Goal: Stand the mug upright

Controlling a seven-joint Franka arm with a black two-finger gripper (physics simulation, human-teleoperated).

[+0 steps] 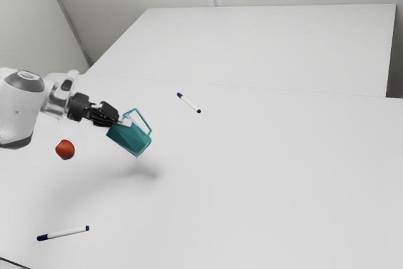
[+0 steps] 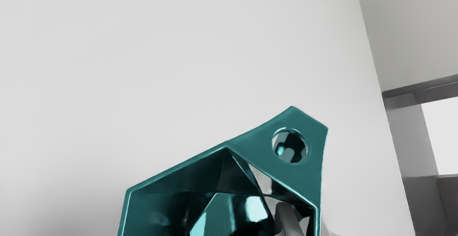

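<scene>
A black two-finger gripper [image 1: 126, 121] is reaching in from the exterior view's left and is holding a teal, faceted mug [image 1: 131, 138] above a white table [image 1: 264, 174]. The mug is leaning well off upright, with its open mouth facing the gripper, its base pointing down toward the exterior view's right and its angular handle [image 1: 144, 120] sitting on the upper side. A soft shadow is falling on the table below it, apart from the mug.

In the wrist view, one gray finger [image 2: 287, 220] is reaching inside the mug, and a sliver of the other is showing just outside the same wall, so the fingers are clamping the mug's wall between them, beside the handle.

A red-orange fruit [image 1: 65, 150] is resting on the table near the arm. One white marker with blue ends [image 1: 189, 103] is lying beyond the mug, and a second white marker [image 1: 66, 233] is lying nearer the camera.
</scene>
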